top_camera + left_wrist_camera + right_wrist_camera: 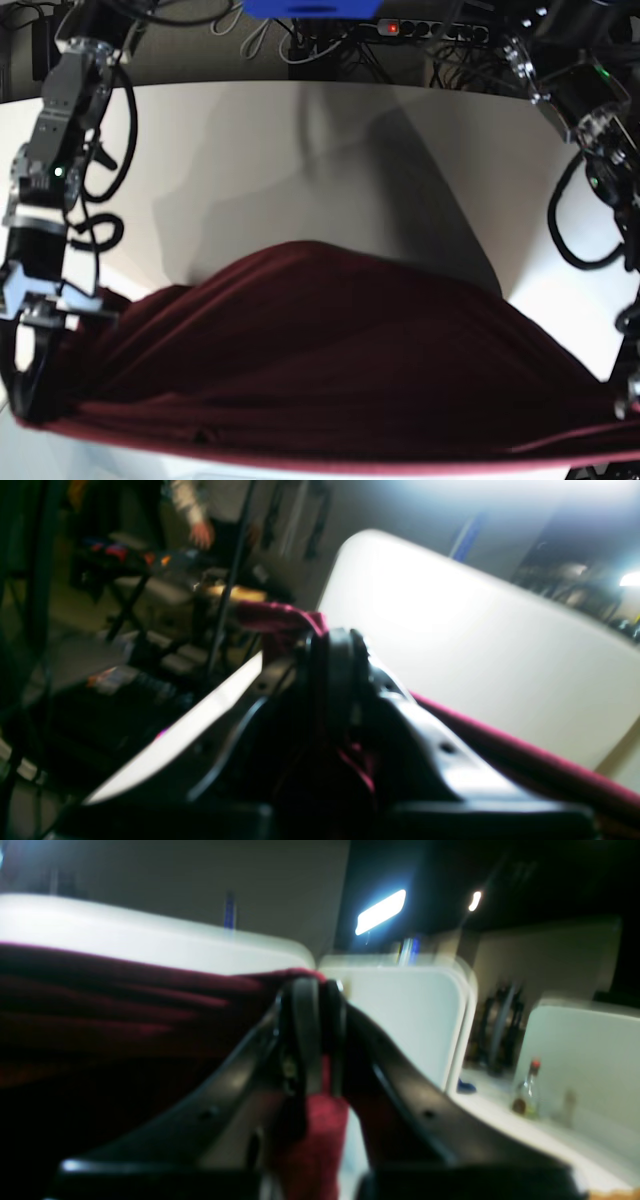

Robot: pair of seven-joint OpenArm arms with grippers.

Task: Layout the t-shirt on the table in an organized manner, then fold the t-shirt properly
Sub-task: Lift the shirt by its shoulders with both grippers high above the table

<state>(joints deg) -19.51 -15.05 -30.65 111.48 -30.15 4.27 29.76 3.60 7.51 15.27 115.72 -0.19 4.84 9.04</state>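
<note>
The dark maroon t-shirt (pixel 320 350) hangs stretched wide between my two grippers over the near part of the white table (pixel 300 160). Its lower edge forms a taut line along the bottom of the base view. My right gripper (pixel 28 405), at that view's right, is shut on one end of the shirt; the right wrist view shows its jaws (pixel 317 990) closed on the cloth (pixel 125 1005). My left gripper (pixel 628 400), at the left edge, is shut on the other end. In the left wrist view its jaws (pixel 325 635) pinch a bunch of the shirt (pixel 280 617).
A power strip (pixel 430 28) and cables lie behind the table's far edge. The left wrist view shows a person (pixel 200 530) and cluttered stands beyond the table (pixel 450 630). The right wrist view shows further white tables and a bottle (pixel 527 1090).
</note>
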